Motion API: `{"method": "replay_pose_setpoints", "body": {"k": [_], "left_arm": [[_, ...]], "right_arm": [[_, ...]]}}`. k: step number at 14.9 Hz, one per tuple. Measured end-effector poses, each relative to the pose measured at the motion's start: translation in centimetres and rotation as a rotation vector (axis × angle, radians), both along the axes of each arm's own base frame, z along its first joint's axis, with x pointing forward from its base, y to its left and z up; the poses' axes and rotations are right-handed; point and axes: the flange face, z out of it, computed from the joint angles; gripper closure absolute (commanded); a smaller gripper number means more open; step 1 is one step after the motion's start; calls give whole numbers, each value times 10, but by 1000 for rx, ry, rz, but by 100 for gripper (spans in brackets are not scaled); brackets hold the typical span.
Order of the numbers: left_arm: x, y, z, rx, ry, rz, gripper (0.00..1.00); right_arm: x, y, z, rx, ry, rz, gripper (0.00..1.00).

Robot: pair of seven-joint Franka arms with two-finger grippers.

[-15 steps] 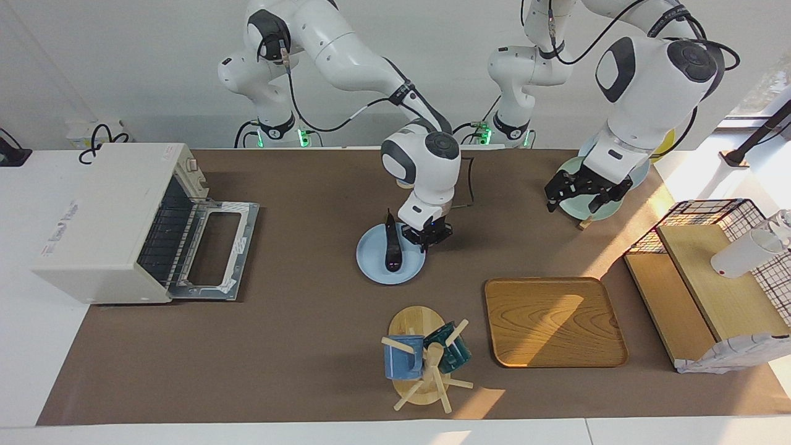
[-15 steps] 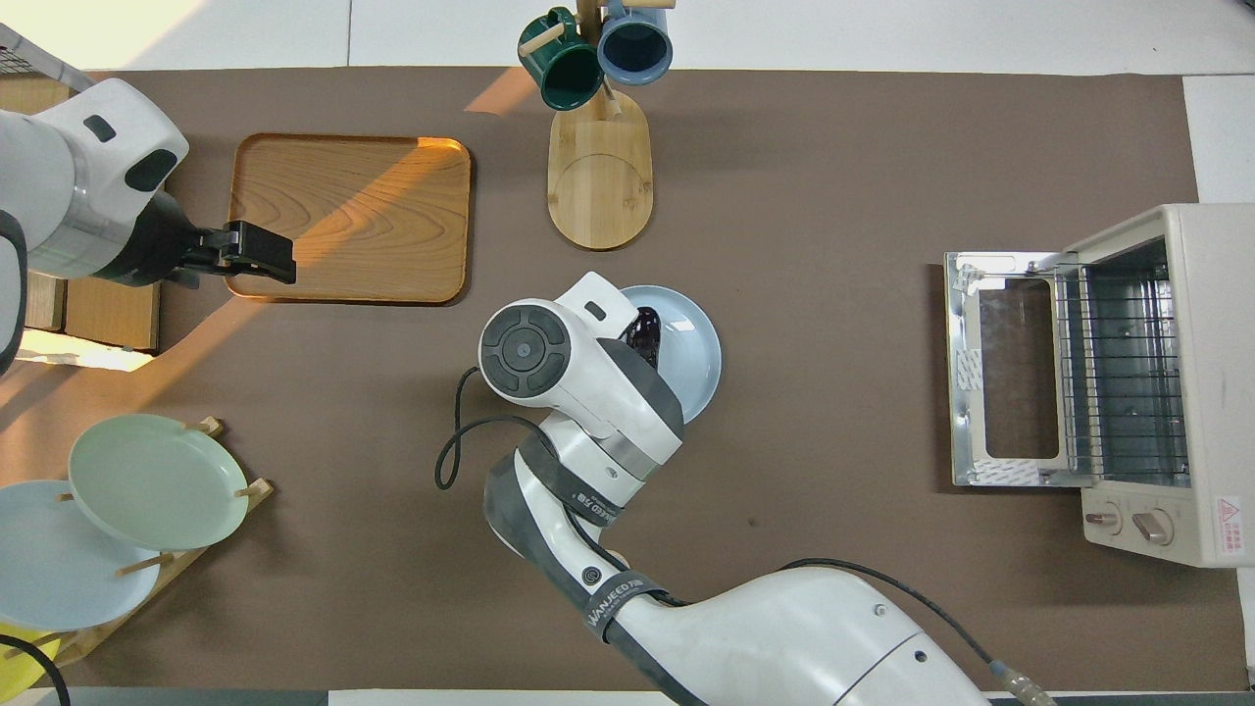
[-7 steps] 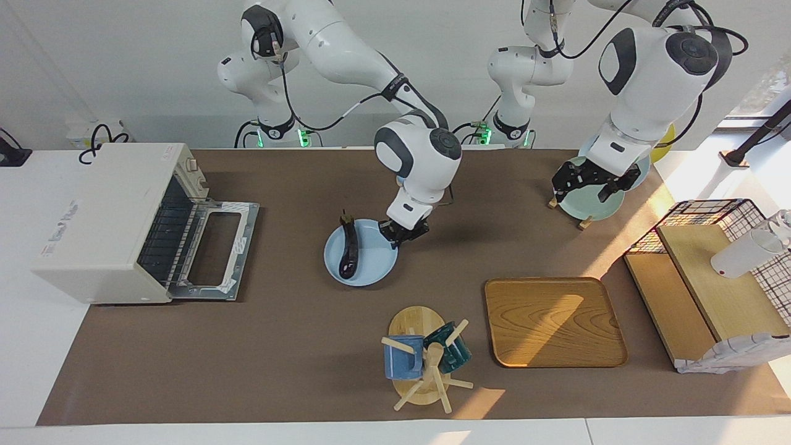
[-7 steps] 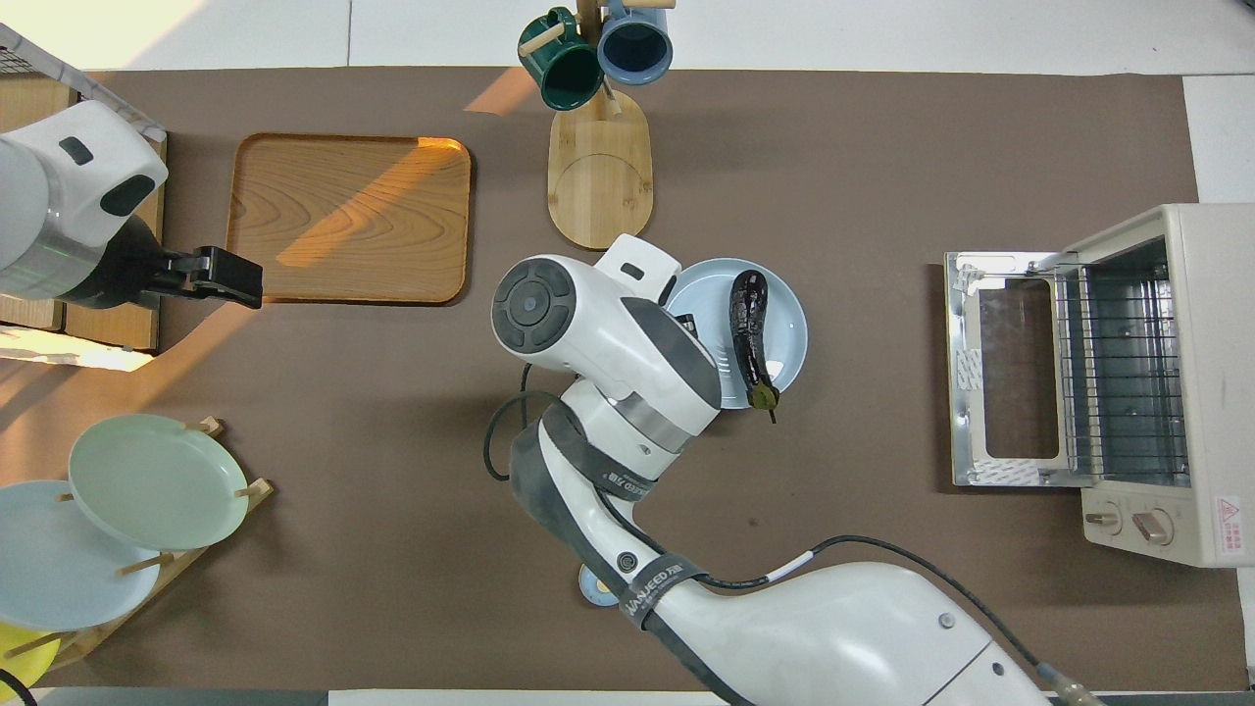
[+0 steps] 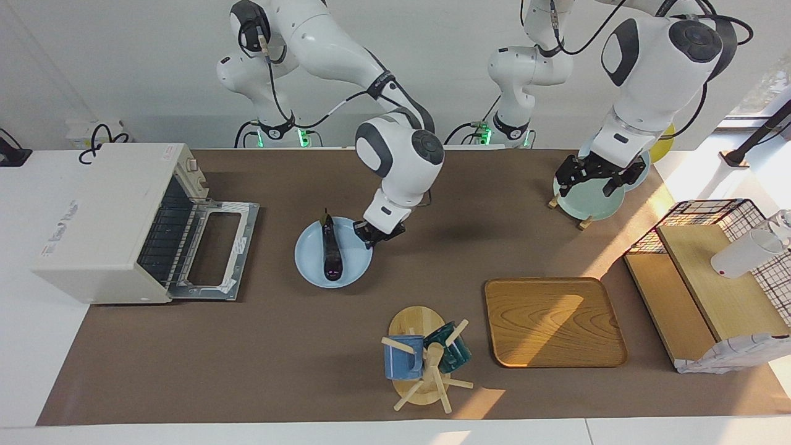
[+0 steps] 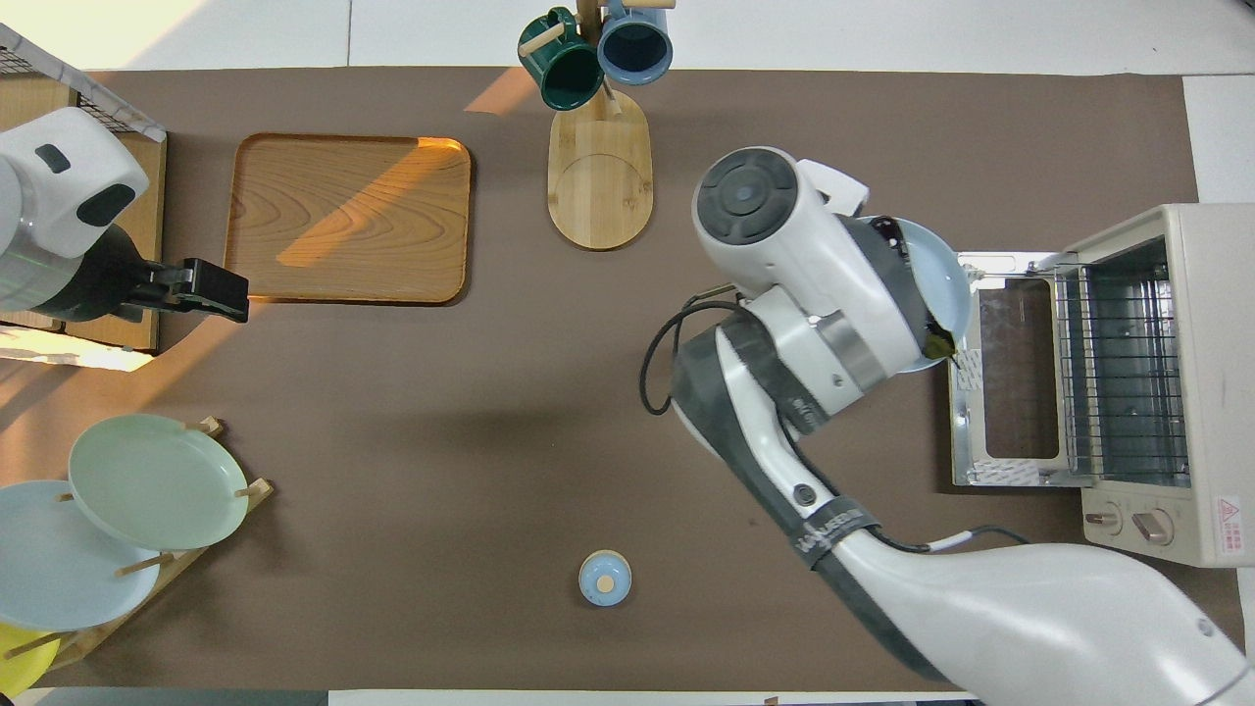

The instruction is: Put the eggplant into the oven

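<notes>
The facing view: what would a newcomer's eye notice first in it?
Probably the right gripper, shut on the rim of a light blue plate that carries the dark eggplant. The plate is in front of the cream oven, whose door lies open at the right arm's end of the table. The left gripper hangs open over the mat by the wooden tray, waiting.

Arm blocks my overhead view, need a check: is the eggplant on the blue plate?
Observer: Yes. The eggplant lies along the blue plate, stem end toward the robots.
Operator: Right hand?
Observer: The right hand is shut on the plate's rim, on the side toward the left arm's end of the table.
Operator: Plate looks like it's over the door from here.
Observer: It isn't. In the facing view, bare mat shows between the plate and the open door of the oven.
</notes>
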Motion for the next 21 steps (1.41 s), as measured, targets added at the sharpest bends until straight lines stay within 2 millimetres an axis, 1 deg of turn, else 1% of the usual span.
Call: {"method": "replay_pose_setpoints", "body": {"k": [1,3,6,7,9,11,14,17,21], "left_arm": [[-2,1,-3,1,7,1,0],[-5,1,-7,3,16,2,0],[-3,1,-4,0,-8,2,0],[-3,1,-3,-2,-16,2,0],[-2,1,-2,-5,-24,2,0],[-2,0,-2,-5,-25,1,0],[-3,0,0,-6,-29,0,0],[-5,-1,1,-9,-29,0,0],[-6,-2,-2,-15,-23,0,0]], "right_arm": [[-1,-28,8,8,1,-11,100],[-14,-74,16,25,0,-23,100],[-34,-147,17,50,6,-35,100],[-41,-165,15,58,4,-39,100],[-54,-184,5,68,0,-51,100],[-63,-201,-6,78,1,-50,100],[-66,-231,-13,82,18,-59,100],[-73,-256,-19,84,31,-95,100],[-83,-273,-26,94,13,-116,100]]}}
